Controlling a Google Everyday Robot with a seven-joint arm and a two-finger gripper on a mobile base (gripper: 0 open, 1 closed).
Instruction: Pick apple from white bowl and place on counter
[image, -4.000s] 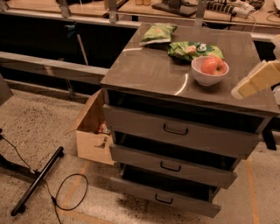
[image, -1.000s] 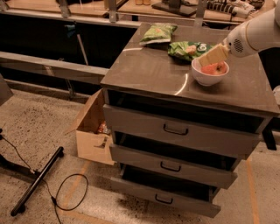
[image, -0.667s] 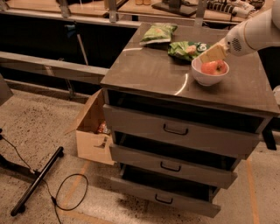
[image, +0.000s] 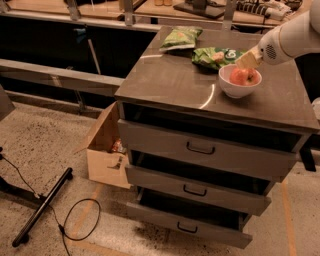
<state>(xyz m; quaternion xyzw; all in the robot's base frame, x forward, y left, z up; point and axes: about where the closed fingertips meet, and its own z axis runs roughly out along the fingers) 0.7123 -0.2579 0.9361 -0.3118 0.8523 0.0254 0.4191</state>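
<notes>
Nearest to me, on the speckled floor, a thin black cable (image: 81, 219) lies in a loop beside a black metal bar (image: 44, 206). Behind them an open brown cardboard box (image: 104, 162) stands against the left side of the cabinet. The three grey drawers (image: 200, 150) with dark handles are each pulled out a little, the lowest one the most. Above them is the flat grey-brown metallic counter (image: 172, 80). Near its right side stands the small round white bowl (image: 235, 91), and the red apple with yellowish patches (image: 243, 76) sits inside it. The pale tan gripper (image: 248, 59) hangs just over the far rim of the bowl, very close to the apple; I cannot tell if it is released or clenched. Just behind lie two green crinkly snack bags (image: 215, 56), and furthest away are pale wooden tabletops (image: 155, 9).
</notes>
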